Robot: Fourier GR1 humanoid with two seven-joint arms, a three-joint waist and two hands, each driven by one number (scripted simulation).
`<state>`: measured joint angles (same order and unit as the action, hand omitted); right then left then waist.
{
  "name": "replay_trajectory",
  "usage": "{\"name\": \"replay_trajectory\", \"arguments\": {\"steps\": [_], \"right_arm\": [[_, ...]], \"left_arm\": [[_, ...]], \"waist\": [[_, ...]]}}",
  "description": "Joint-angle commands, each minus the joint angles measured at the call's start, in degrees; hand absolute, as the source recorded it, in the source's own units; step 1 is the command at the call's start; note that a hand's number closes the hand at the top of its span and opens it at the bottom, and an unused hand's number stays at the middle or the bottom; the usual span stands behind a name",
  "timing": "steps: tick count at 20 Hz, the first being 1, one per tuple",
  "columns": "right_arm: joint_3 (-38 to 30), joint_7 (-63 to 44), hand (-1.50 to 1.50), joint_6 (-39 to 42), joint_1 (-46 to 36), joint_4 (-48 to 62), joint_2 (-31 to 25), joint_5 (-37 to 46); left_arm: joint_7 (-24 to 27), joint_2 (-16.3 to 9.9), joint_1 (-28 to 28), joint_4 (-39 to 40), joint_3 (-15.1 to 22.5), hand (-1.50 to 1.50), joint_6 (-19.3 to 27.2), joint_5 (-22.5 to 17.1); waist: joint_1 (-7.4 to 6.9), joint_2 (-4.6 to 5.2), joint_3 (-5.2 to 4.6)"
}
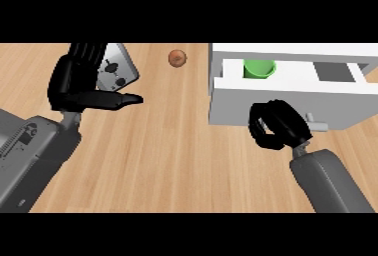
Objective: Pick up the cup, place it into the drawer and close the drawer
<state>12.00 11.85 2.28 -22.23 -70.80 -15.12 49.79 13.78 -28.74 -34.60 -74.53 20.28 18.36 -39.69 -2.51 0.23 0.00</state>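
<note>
Pale wooden worktop (170,150) fills the view, seen from steeply above. At its far right corner stands a white drawer unit (288,107), its drawer (295,75) pulled open toward the viewer. A green cup (259,68) sits upright inside the drawer's left compartment; a second, grey-floored compartment lies to the right.

The right hand (277,125), black on a grey forearm rising from the lower right edge, is held against the white front of the drawer unit, beside a small grey handle (316,123). Its fingers (266,137) are curled inward, clenched on nothing that can be seen. The cup is well apart from this hand, beyond the drawer's front wall.

The left hand (85,87) shows at the upper left, near the worktop's far left edge. Its fingers point up and away, roughly straight and relaxed, with the thumb stretched out to the right, holding nothing. Behind it lies a tilted silver-grey object with dark round marks (118,70), partly hidden by the hand. A large grey forearm covers the lower left corner.

A small brown rounded object (177,58) rests near the far edge of the worktop, between the left hand and the drawer unit, touching neither.
</note>
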Motion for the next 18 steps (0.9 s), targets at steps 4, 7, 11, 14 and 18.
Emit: {"name": "replay_trajectory", "arguments": {"steps": [4, 7, 11, 14, 18], "right_arm": [[-3.42, 5.21, 1.50, -7.36, -13.23, 23.76, 4.59, 2.75], [-6.63, 7.52, 1.50, -8.48, -20.72, 35.91, 5.28, 1.99], [-10.32, 11.61, 1.50, -7.38, -25.77, 45.24, 1.75, 0.53], [-12.97, 14.36, 1.50, -7.22, -29.48, 50.32, -1.01, -0.55], [-14.27, 13.13, 1.50, -7.48, -31.18, 53.57, -1.20, -0.95]], "left_arm": [[2.02, -5.27, 9.00, -2.22, -5.72, -1.50, -8.29, -1.45], [2.01, -3.48, 9.82, -3.12, -4.62, -1.50, -6.60, -0.04], [1.29, -6.10, 11.30, -5.97, -6.62, -1.50, -9.55, -1.16], [2.99, -1.91, 9.92, -3.69, -5.35, -1.50, -7.66, 0.64], [2.48, -4.65, 10.55, -4.01, -6.40, -1.50, -12.44, -0.64]], "waist": [[0.42, 0.15, 0.03], [-0.38, 0.46, 0.09], [-1.57, 0.90, 0.13], [-1.32, 1.32, 0.17], [-2.78, 1.94, 0.19]]}}
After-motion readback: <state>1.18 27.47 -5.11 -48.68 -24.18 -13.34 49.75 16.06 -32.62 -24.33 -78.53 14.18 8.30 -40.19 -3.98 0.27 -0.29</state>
